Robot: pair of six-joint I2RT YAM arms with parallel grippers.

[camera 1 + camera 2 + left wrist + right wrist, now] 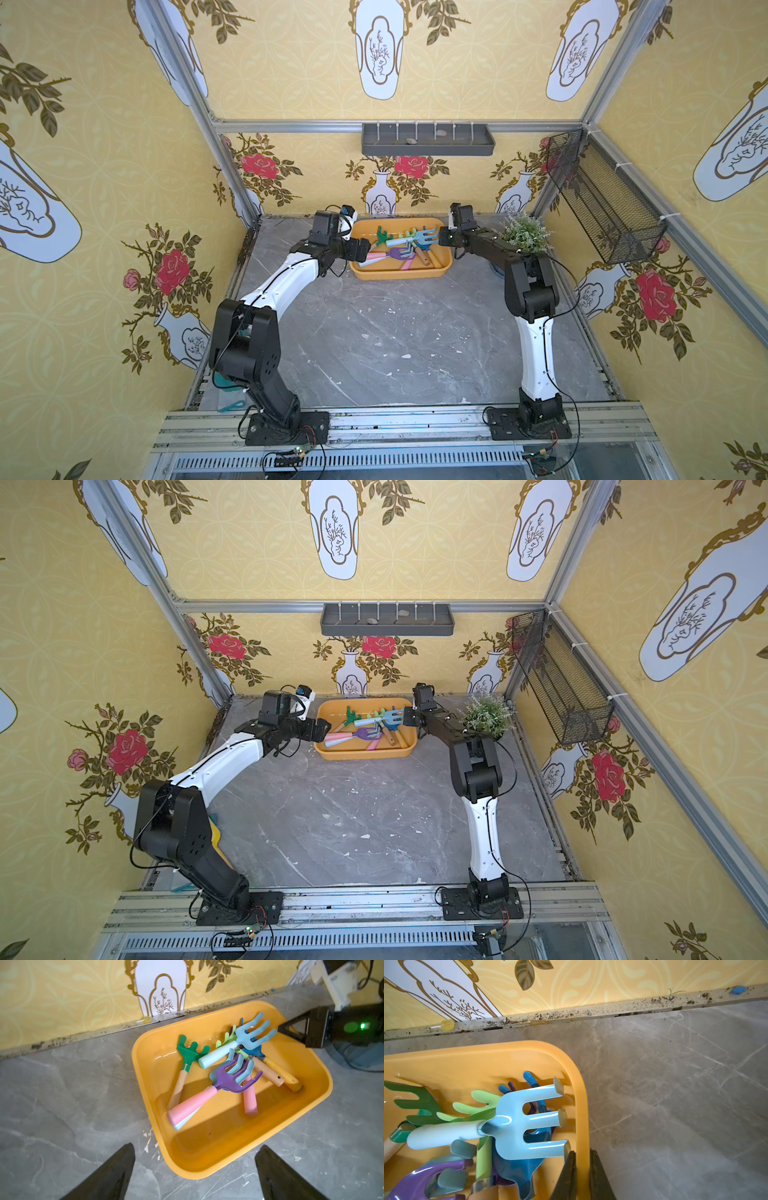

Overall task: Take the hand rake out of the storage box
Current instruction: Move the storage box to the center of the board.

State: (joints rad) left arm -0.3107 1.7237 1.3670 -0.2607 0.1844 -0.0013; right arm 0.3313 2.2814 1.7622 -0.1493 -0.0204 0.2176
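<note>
At far centre, the pale blue rake (pixel 249 1036) lies topmost in the box (pixel 401 272). The right gripper (pixel 582 1152) straddles the right rim; whether it clamps, I cannot tell. The left gripper (pixel 195 1146) hangs wide open just left. Best pinch the pale handle mid-length and lift straight up.

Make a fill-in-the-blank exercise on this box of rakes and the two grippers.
The top rake has a light ___ head.
The purple rake has a ___ handle.
The right gripper straddles the ___ of the storage box.
The left gripper is ___, holding nothing.
Missing: blue; pink; rim; open.
</note>
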